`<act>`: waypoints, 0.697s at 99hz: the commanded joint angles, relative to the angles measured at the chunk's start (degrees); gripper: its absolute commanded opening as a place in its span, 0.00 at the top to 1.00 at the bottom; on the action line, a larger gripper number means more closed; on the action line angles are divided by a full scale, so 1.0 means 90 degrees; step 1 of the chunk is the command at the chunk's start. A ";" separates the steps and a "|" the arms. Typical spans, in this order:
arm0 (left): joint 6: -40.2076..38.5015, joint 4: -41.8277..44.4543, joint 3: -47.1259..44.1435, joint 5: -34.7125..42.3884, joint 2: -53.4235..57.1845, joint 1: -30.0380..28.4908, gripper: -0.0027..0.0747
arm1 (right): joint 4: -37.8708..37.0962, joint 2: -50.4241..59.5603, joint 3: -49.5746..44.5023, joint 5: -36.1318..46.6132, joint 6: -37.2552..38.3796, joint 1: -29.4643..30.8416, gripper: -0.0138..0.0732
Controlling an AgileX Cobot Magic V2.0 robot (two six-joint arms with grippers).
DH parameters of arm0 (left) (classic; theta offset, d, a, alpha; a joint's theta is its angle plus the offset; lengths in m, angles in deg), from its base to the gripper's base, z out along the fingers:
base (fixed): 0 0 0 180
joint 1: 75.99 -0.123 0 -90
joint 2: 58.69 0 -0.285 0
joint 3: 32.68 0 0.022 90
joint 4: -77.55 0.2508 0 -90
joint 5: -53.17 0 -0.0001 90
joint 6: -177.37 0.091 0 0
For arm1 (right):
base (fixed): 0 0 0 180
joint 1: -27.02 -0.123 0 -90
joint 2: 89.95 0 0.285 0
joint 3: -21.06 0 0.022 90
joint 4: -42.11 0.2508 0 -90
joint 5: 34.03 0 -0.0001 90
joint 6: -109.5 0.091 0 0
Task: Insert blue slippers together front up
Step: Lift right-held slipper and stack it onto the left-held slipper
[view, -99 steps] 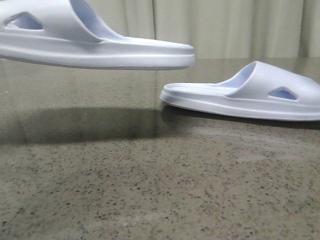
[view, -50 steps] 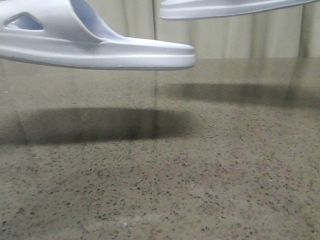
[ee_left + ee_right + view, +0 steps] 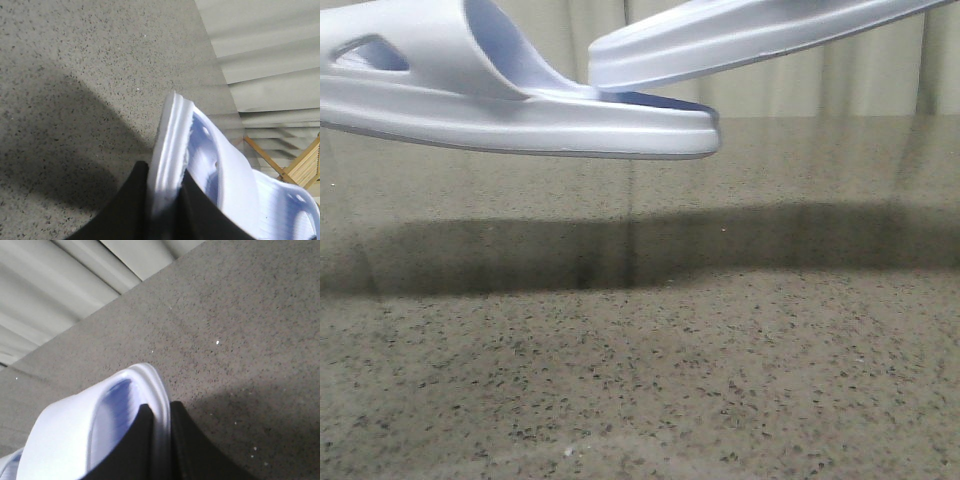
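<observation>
Two pale blue-white foam slippers hang in the air above the speckled table. The left slipper (image 3: pixel 520 115) lies level at the upper left, its strap at the left. The right slipper (image 3: pixel 740 35) comes in tilted from the upper right, its end resting over the left slipper's footbed. Neither gripper shows in the front view. In the left wrist view my left gripper (image 3: pixel 165 192) is shut on the edge of the left slipper (image 3: pixel 172 145). In the right wrist view my right gripper (image 3: pixel 161 427) is shut on the rim of the right slipper (image 3: pixel 75 435).
The dark speckled stone table (image 3: pixel 640 380) spreads below, with the slippers' shadows across its middle. Pale curtains (image 3: pixel 770 90) hang behind. A wooden frame (image 3: pixel 300 165) shows beyond the table in the left wrist view.
The right slipper has been lifted off the table, moved left and tilted, so its end now overlaps the left slipper. The left slipper has barely moved.
</observation>
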 commanded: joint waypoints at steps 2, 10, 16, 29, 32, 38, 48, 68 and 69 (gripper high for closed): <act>0.0020 -0.0255 0.0231 -0.0017 0.0016 0.0047 0.94 | 0.0507 0.0101 0.0250 0.0165 -0.0486 0.0010 0.96; 0.0020 -0.0307 0.0231 -0.0088 0.0016 0.0047 0.94 | 0.0928 0.0101 0.0250 0.0069 -0.0864 0.0010 0.96; 0.0020 -0.0338 0.0231 -0.0154 0.0016 0.0047 0.94 | 0.1213 0.0101 0.0250 0.0059 -0.1079 0.0010 0.96; 0.0020 -0.0479 0.0231 -0.0339 0.0016 0.0047 0.94 | 0.1505 0.0101 0.0250 0.0031 -0.1358 0.0010 0.96; 0.0020 -0.0524 0.0231 -0.0399 0.0016 0.0047 0.94 | 0.1505 0.0047 0.0250 0.0032 -0.1369 0.0010 0.96; 0.0083 -0.0666 0.0231 -0.0498 0.0016 0.0047 0.94 | 0.1558 0.0021 0.0250 0.0002 -0.1412 0.0010 0.96; 0.0386 -0.1038 0.0231 -0.0716 0.0016 0.0047 0.94 | 0.1696 -0.0084 0.0250 -0.0011 -0.1534 0.0010 0.96; 0.0685 -0.1659 0.0231 -0.0979 0.0016 0.0047 0.94 | 0.2236 -0.0234 0.0250 -0.0106 -0.2028 0.0010 0.96; 0.0685 -0.1687 0.0231 -0.0991 0.0016 0.0047 0.94 | 0.2264 -0.0234 0.0250 -0.0113 -0.2041 0.0010 0.96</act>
